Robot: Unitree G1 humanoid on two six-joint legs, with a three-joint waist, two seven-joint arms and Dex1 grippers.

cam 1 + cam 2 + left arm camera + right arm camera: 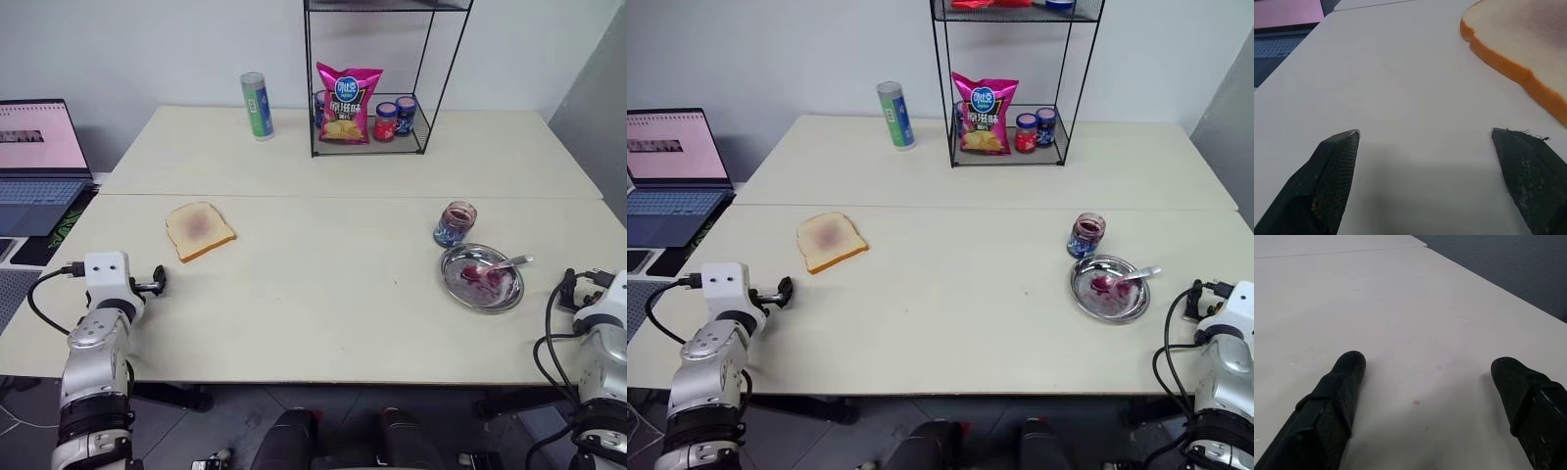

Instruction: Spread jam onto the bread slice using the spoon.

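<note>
The bread slice (200, 229) lies flat on the left half of the table, tan with a purplish smear at its centre. The spoon (511, 262) rests in a round steel dish (460, 292) at the right, its bowl in a smear of dark red jam (473, 273). My left gripper (155, 284) hovers open near the table's front left edge, short of the bread; in the left wrist view its fingers (1334, 166) stand wide with the bread's crust (1518, 68) just ahead. My right gripper (1430, 360) is open over bare table at the front right, beside the dish.
An open jam jar (455, 224) stands just behind the dish. At the back, a black wire rack (312, 88) holds a pink chips bag (348, 103) and two lidded jars (386, 121); a green-white can (258, 106) stands left of it. A laptop (39, 157) sits far left.
</note>
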